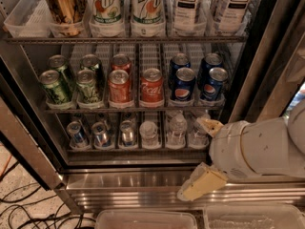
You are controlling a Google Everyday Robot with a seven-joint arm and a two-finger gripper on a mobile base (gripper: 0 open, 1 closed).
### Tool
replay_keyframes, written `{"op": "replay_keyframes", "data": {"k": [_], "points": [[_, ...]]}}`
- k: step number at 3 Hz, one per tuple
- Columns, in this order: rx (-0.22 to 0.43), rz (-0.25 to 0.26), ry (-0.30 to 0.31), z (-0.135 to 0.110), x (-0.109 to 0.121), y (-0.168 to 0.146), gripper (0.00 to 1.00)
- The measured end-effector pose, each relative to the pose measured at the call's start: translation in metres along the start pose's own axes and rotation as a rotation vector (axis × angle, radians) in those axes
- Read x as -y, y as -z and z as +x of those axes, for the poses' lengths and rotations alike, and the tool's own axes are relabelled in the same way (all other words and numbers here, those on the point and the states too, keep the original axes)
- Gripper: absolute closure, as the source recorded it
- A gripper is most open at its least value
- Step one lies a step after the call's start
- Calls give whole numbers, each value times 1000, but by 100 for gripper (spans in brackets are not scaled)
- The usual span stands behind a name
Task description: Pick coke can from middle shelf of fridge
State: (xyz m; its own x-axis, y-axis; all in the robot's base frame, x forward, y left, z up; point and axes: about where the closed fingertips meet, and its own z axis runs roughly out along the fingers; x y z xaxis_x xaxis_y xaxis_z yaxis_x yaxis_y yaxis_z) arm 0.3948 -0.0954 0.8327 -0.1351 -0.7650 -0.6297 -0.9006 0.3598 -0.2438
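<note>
**While the gripper (193,159) hangs low, the coke can (152,86) sits untouched**

As we look into the open fridge (143,185), the coke can stands upright at the front of its lane on the middle shelf (133,109), white script facing us, silver top showing. Just to its left we have a plainer orange-red can (119,86), and further left the green cans (55,86). To its right, blue Pepsi cans (183,84) fill two lanes.

Down at the lower right, folks, the gripper is below that shelf and well apart from the can, out in front of the bottom rack. We can see the jaws spread wide with nothing held. One cream finger is up beside the water bottles (177,128), and the other reaches down across the steel sill. The white arm (257,149) comes in from the right edge.

Above, we spot tall cans and tea bottles (186,6) on the top rack. Clear bins (145,219) sit along the bottom, and cables (19,209) trail over the floor at the left.
</note>
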Motion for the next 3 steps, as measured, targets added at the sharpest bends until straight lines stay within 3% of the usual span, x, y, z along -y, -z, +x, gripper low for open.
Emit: {"op": "replay_keyframes", "data": {"k": [1, 2, 3], "points": [[65, 28, -38, -10, 5, -4, 0], [199, 90, -108, -26, 16, -25, 0], [359, 212, -197, -33, 47, -38, 0]]}}
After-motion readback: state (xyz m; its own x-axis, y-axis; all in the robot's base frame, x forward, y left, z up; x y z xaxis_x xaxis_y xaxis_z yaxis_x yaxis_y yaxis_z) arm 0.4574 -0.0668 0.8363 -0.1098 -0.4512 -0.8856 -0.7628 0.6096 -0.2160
